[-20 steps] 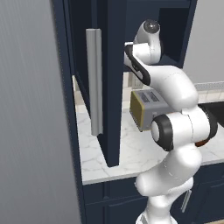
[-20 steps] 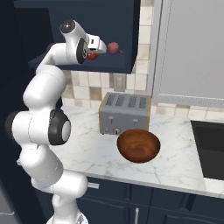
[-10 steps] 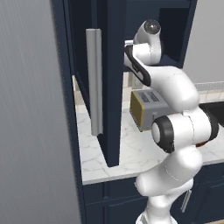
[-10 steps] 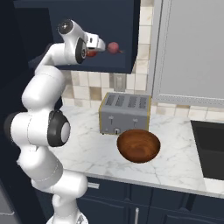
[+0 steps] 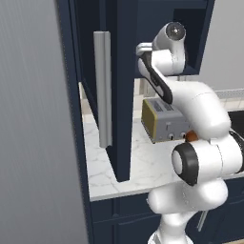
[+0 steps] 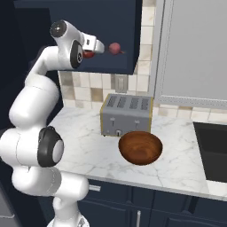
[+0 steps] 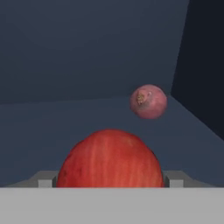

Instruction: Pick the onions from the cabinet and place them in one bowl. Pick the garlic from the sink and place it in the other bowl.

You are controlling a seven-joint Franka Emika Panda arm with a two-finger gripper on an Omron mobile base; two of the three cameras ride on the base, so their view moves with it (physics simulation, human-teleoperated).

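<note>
**A:** Where do you stand with the first onion?

**B:** Your claw (image 6: 98, 47) is up inside the navy cabinet (image 6: 111, 31), and in the hand view the bright red onion (image 7: 110, 159) sits low between the two fingers. Their tips show on either side of it, but I cannot tell whether you are clenched on it or just straddling it. The red shows beside the hand in the right base view too (image 6: 89, 54).

**A:** And the other one?

**B:** The pinkish-purple onion (image 7: 148, 101) lies further back on the cabinet floor, apart from the red one and off toward the cabinet's right wall. Leave it for the second trip.

**A:** How should you take this out cleanly?

**B:** I'd judge the grasp itself matters most: make sure the fingers bear on the widest part of the onion, since a round ball can squirt forward if pinched behind its middle. Then draw straight back along the line you reached in, keeping level, so you miss the open cabinet door (image 5: 121, 90) with its grey bar handle (image 5: 103, 88).

**A:** Then where to?

**B:** The wooden bowl (image 6: 140, 147) waits on the counter (image 6: 177, 155) just in front of the toaster (image 6: 126, 115). Come down over its centre and let go low, so the onion doesn't bounce out.
</note>
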